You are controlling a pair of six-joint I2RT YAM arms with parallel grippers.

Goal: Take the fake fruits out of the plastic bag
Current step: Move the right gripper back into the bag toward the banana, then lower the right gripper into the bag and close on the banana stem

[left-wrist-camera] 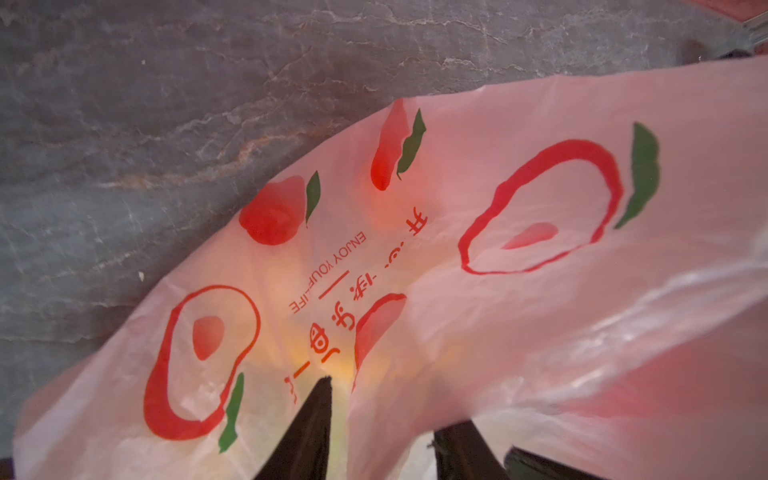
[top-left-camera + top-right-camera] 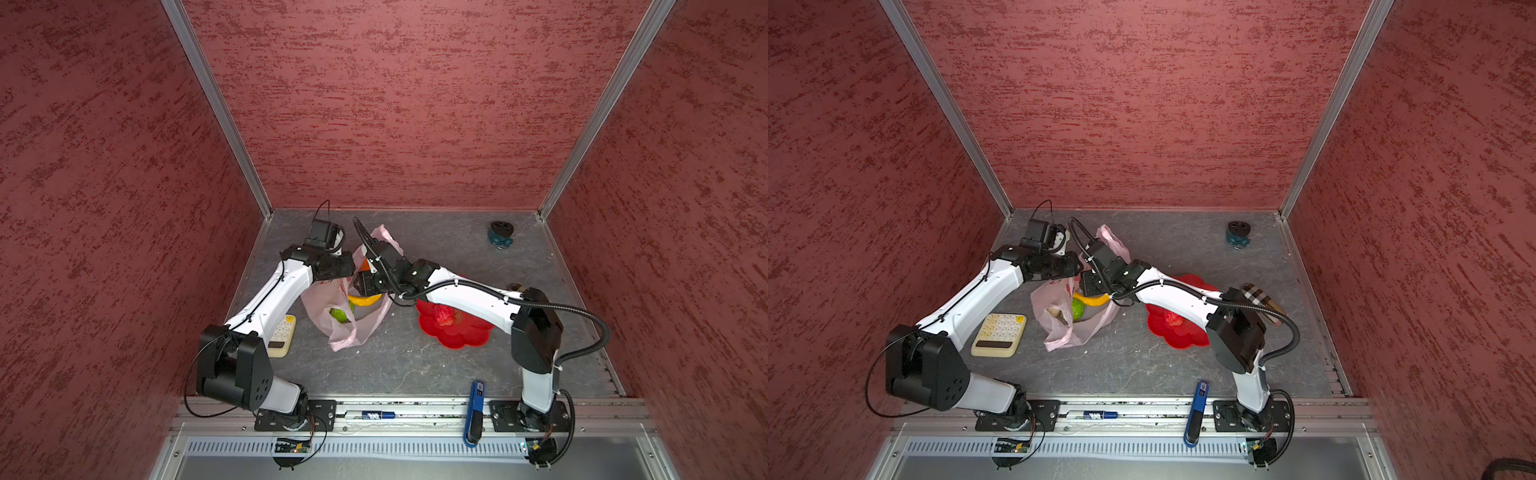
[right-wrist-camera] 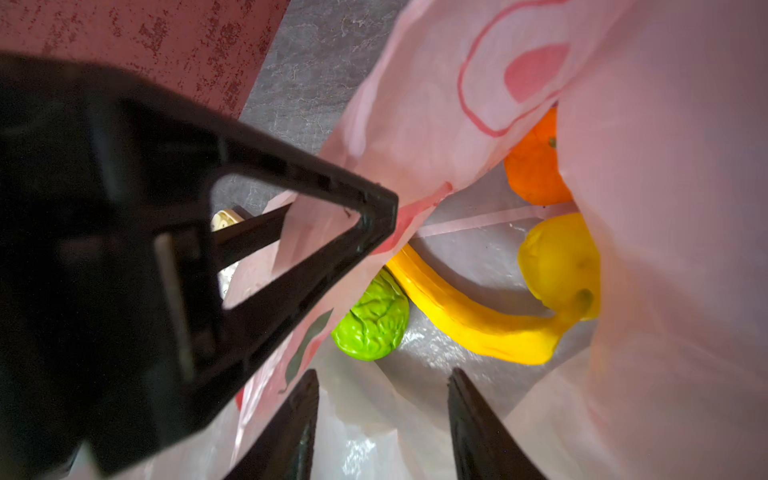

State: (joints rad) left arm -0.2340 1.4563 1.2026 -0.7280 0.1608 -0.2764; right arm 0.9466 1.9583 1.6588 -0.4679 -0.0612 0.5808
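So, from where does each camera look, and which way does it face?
Both top views: overhead, looking down at the table; left arm and right arm meet at the plastic bag.
Left wrist: faces the bag's printed outside; left gripper shows.
Right wrist: looks into the bag at banana, orange; right gripper shows.
Shared: the bag in all; left gripper in both wrist views.

This looks like a lab's robot test booth: red textured panels in aluminium posts box in a grey worktop, with a left arm and right arm bolted to its front rail.
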